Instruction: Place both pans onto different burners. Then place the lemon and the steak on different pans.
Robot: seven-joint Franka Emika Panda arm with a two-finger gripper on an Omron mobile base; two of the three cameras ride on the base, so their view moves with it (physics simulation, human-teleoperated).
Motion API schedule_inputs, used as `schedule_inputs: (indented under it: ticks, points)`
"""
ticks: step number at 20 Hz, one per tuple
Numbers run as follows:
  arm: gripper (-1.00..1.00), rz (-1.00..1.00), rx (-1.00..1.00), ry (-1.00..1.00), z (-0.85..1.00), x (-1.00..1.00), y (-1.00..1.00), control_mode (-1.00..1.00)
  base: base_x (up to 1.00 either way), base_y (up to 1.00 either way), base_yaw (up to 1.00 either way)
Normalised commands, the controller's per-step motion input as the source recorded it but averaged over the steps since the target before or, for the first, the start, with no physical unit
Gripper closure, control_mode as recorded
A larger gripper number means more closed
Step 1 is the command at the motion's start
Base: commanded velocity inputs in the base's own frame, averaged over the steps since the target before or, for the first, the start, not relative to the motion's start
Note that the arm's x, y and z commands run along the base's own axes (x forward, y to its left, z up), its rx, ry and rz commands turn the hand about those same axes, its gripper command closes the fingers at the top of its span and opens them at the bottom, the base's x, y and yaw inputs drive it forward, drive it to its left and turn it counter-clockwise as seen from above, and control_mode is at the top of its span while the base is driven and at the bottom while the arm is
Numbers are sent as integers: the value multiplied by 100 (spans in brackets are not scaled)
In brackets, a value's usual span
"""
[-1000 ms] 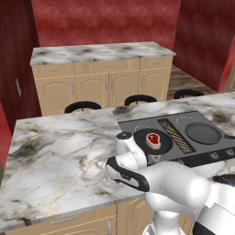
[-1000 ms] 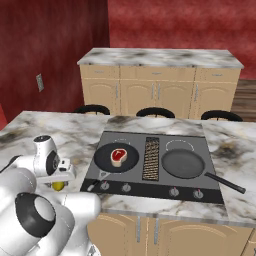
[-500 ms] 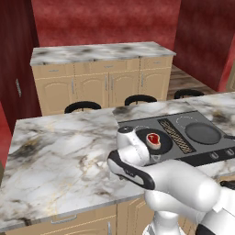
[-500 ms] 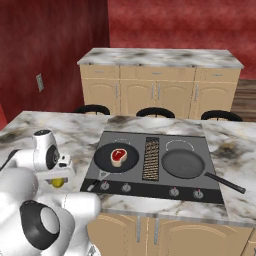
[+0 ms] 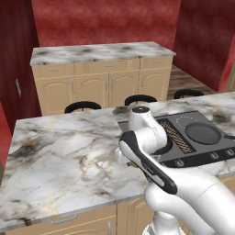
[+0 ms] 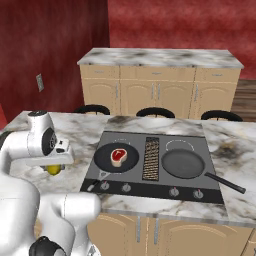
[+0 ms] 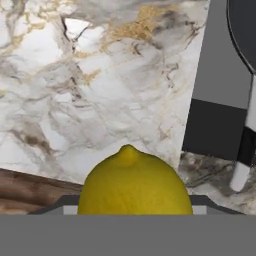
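Above the marble counter [image 6: 75,130], just left of the cooktop [image 6: 150,190]: lemon [image 6: 54,169] held in the gripper [image 6: 56,161], close between the fingers in the hand view; pinched. Steak [image 6: 118,155] already in left pan [image 6: 116,158]; right pan [image 6: 182,163] on its burner. Step in hand: lifting the lemon. Next, probably: carry right over the steak pan.

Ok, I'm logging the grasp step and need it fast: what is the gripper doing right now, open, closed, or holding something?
Gripper: closed on the small yellow oval lemon, up beside the dark cooktop above the marble counter.
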Motion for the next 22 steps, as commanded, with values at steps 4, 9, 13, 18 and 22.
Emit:
schedule_inputs:
  ticks: [4, 9, 13, 18, 22]
  points:
    - [100, -3, 0, -2, 94, -18, -40, -100, 0, 0, 0]
    - [100, -3, 0, -15, 78, -48, -27, -100, 0, 0, 0]
    - [100, -5, 0, -9, 63, -70, -40, -100, 0, 0, 0]
    - [100, -8, 0, 0, 40, -58, -32, -100, 0, 0, 0]
    - [100, -9, 0, 0, 37, -37, -35, -100, 0, 0, 0]
